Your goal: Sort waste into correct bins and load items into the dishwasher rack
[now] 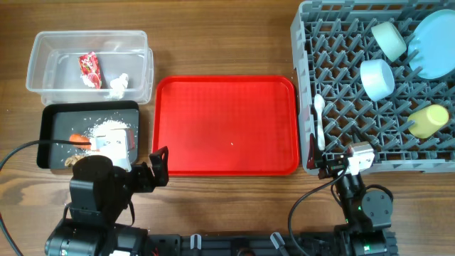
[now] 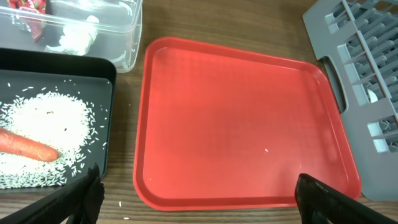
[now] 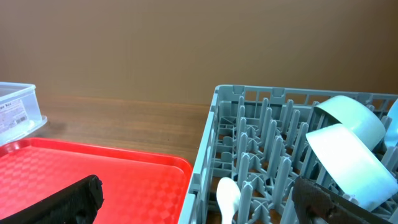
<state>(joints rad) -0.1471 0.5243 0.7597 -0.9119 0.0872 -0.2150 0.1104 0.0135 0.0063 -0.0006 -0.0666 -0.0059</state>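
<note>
Plainly, both arms sit at the near edge of the table. The left gripper (image 2: 198, 183) hangs by the near left corner of the red tray (image 2: 236, 118), fingers spread wide with nothing between them. The right gripper (image 3: 198, 186) is likewise spread and empty, raised above the near left corner of the dishwasher rack (image 1: 304, 64).

Among the rack's pegs stand the mint green bowl (image 1: 389, 39), the pale blue bowl (image 1: 377, 78), the pale blue plate (image 1: 434, 44) and the yellow cup (image 1: 429, 121). The white spoon (image 1: 319, 121) lies along its left side.

The clear tub (image 1: 148, 71) holds the snack wrapper (image 1: 89, 71) and the tissue (image 1: 119, 85). Just in front of it, the black tray (image 1: 53, 121) holds the carrot (image 2: 25, 144) on scattered rice (image 2: 43, 118). A brownish bit (image 1: 71, 162) at its near edge may be the food lump, though the arm partly hides it.
</note>
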